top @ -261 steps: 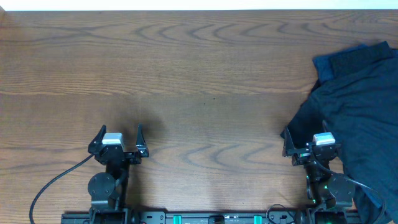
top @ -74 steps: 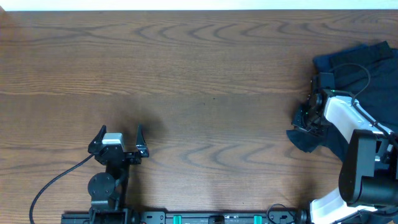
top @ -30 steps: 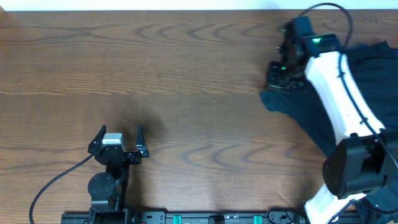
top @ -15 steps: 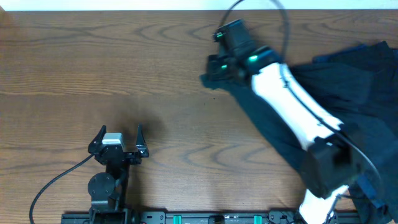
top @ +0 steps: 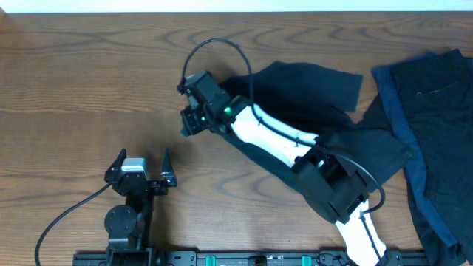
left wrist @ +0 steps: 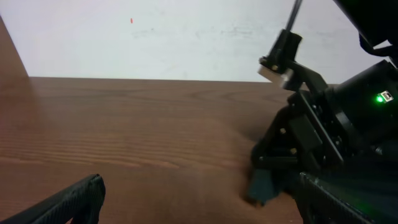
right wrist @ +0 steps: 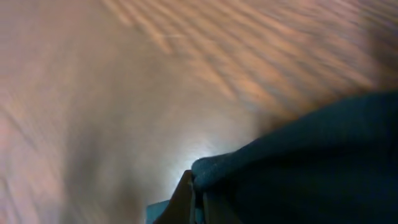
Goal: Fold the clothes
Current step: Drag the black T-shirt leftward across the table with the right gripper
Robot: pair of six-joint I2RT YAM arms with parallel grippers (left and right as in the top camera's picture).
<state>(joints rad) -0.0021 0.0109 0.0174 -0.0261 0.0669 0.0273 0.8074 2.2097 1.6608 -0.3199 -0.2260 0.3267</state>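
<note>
A dark navy garment (top: pixel 310 87) from the clothes lies stretched across the middle of the table, and my right arm reaches over it toward the left. My right gripper (top: pixel 189 124) is shut on that garment's left edge. In the right wrist view the cloth (right wrist: pixel 311 168) bunches in the pinched jaws of this gripper (right wrist: pixel 196 186), low over the wood. The other clothes (top: pixel 443 103) are heaped at the right edge, one with a brighter blue border (top: pixel 405 118). My left gripper (top: pixel 140 158) rests open near the front edge, and in its own view (left wrist: pixel 200 182) it holds nothing.
The left wrist view has my right gripper (left wrist: pixel 305 143) and a corner of cloth (left wrist: pixel 264 186) just ahead on the right. A black cable (top: pixel 214 52) loops above the right wrist. The wooden table (top: pixel 89 74) ends at a white wall at the back.
My right arm has swept from the right pile across to the left middle, dragging the dark garment out over the table. The left arm has stayed still.
</note>
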